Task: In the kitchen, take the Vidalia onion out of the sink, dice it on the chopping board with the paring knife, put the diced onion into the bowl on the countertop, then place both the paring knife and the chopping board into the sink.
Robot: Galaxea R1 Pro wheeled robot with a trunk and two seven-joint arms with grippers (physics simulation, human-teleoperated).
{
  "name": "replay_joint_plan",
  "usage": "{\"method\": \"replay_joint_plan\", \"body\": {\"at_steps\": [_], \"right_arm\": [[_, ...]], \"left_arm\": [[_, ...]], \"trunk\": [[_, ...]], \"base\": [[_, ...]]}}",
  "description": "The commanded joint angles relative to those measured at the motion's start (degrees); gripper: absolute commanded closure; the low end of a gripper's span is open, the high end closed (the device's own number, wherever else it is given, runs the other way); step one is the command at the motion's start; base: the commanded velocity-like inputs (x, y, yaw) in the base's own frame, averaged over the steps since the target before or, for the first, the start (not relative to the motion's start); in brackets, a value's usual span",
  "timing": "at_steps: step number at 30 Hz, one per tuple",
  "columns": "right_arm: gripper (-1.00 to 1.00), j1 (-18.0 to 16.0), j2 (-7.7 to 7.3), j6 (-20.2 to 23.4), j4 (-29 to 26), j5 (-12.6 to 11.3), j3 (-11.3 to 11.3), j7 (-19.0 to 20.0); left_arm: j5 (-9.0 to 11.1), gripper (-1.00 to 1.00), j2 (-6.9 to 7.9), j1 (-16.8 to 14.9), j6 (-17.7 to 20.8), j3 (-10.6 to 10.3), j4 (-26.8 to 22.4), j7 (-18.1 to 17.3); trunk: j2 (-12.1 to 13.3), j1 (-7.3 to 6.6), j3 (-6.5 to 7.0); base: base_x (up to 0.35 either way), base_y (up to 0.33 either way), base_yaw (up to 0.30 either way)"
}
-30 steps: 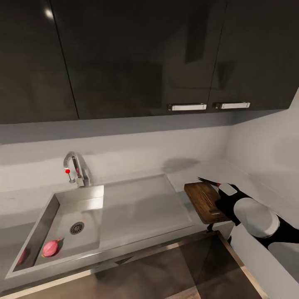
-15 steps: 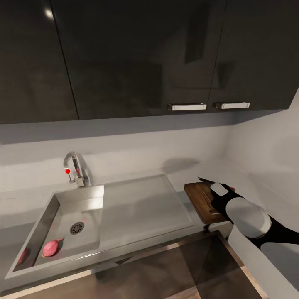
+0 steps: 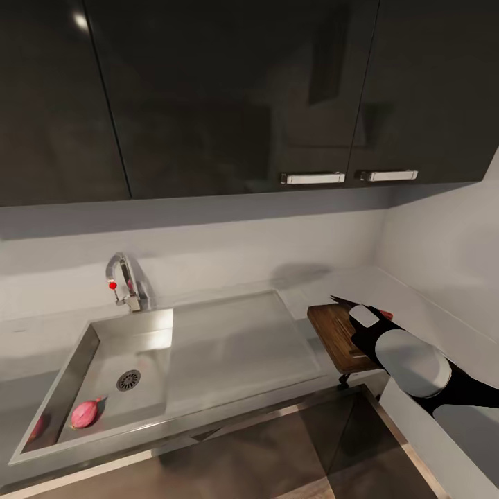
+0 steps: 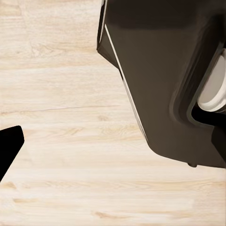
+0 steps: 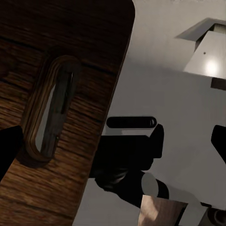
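Note:
A reddish onion [image 3: 84,413] lies in the front left corner of the steel sink [image 3: 149,333], near the round drain. The dark brown chopping board [image 3: 335,333] rests on the countertop [image 3: 305,287] right of the drainboard, its near end jutting past the counter's front edge. The paring knife's dark pointed blade [image 3: 340,301] lies at the board's far edge. My right gripper [image 5: 113,146] hovers open over the board's slot handle [image 5: 49,110], its fingers spread wide with nothing between them. My left gripper's finger [image 4: 9,148] hangs over the wooden floor. The bowl is out of view.
A chrome faucet [image 3: 125,281] with a red knob stands behind the basin. Glossy black upper cabinets [image 3: 229,97] with chrome handles hang overhead. A pale wall closes the corner at the right. The robot's dark base [image 4: 160,80] stands on pale wooden floor.
My right arm has slid a little to the left over the near end of the chopping board. The onion, board and knife have stayed put.

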Motion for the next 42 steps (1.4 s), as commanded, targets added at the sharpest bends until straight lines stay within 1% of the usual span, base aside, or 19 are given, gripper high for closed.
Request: {"method": "replay_joint_plan", "body": {"at_steps": [1,17,23,27,42], "right_arm": [[-1.0,0.0,-0.01,0.5,-0.1,-0.5,0.5,-0.2],[-1.0,0.0,-0.01,0.4,-0.1,0.0,0.5,-0.2],[-1.0,0.0,0.04,0.4,-0.1,1.4,0.6,-0.2],[-1.0,0.0,0.1,0.4,-0.1,1.8,0.5,-0.2],[-1.0,0.0,0.18,0.5,-0.1,2.0,0.5,-0.2]], "left_arm": [[0.2,-1.0,0.02,-0.1,-0.3,0.3,0.1,-0.2],[0.2,-1.0,0.02,-0.1,-0.3,0.3,0.1,-0.2],[0.2,-1.0,0.02,-0.1,-0.3,0.3,0.1,-0.2],[0.2,-1.0,0.02,0.0,-0.3,0.3,0.1,-0.2],[0.2,-1.0,0.02,0.0,-0.3,0.3,0.1,-0.2]], "trunk": [[-0.1,0.04,-0.17],[-0.1,0.04,-1.32],[-0.1,0.04,-1.78],[-0.1,0.04,-2.09],[-0.1,0.04,-3.24]], "base": [[0.0,0.0,0.0],[0.0,0.0,0.0],[0.0,0.0,0.0],[0.0,0.0,0.0],[0.0,0.0,0.0]]}}
